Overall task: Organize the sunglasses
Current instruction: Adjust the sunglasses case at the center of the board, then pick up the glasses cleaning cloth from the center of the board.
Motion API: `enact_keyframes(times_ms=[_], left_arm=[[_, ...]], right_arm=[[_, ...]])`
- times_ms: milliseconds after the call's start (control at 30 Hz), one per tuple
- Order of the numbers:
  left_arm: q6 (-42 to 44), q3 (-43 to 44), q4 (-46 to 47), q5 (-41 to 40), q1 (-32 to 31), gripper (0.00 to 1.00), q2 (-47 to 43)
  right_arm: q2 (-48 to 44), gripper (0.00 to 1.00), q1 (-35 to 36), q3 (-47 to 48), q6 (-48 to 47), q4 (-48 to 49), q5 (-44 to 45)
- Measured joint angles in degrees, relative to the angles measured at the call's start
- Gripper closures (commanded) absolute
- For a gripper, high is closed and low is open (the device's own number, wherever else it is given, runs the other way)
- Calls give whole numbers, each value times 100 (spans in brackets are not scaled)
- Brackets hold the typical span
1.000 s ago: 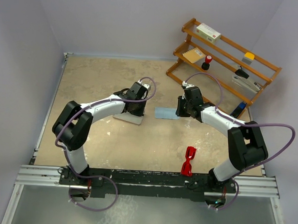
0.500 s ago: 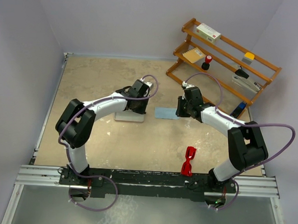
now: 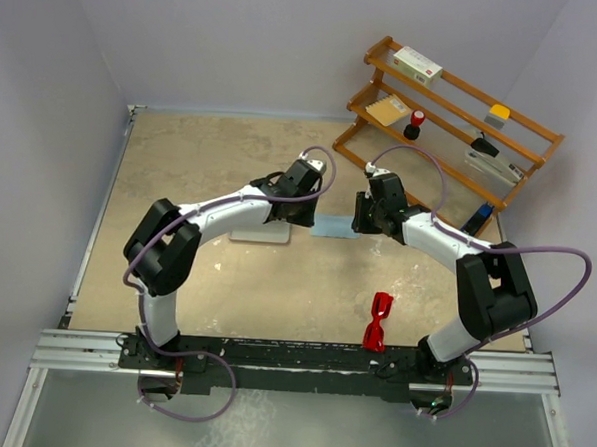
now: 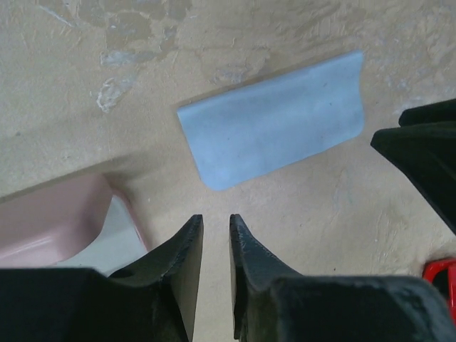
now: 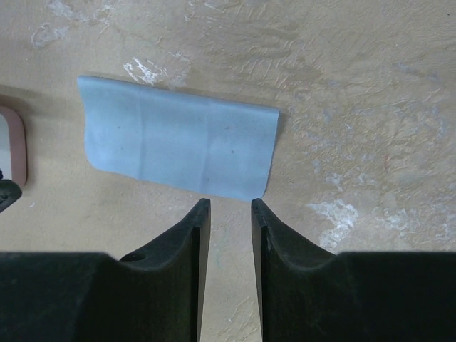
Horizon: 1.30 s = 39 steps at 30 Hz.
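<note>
The red sunglasses (image 3: pixel 377 321) lie on the table near the front right, far from both grippers; a red edge of them shows in the left wrist view (image 4: pixel 443 276). The pink case (image 3: pixel 260 235) lies left of centre, its white lining showing in the left wrist view (image 4: pixel 64 221). A light blue cloth (image 3: pixel 330 225) lies between the grippers. My left gripper (image 3: pixel 304 212) (image 4: pixel 215 217) hovers at the cloth's left end, jaws narrowly apart and empty. My right gripper (image 3: pixel 362 219) (image 5: pixel 231 201) hovers at the cloth's right end (image 5: pixel 178 146), jaws narrowly apart and empty.
A wooden shelf rack (image 3: pixel 454 117) with small boxes and items stands at the back right. Grey walls close the table at the left, back and right. The arm bases sit on a black rail (image 3: pixel 291 358) at the front edge.
My left gripper has moved right, from over the pink case to the left end of the blue cloth. The right arm, cloth and sunglasses have not moved.
</note>
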Motion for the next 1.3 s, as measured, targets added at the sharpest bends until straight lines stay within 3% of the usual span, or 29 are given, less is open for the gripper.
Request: enact_keyframes(times_ms=[433, 1300], left_arm=[[-562, 284, -28, -367, -37, 74, 833], [-804, 704, -68, -411, -37, 71, 1248]], right_arm=[[0, 64, 0, 0, -2, -44, 133], [-55, 64, 0, -107, 0, 2, 138]])
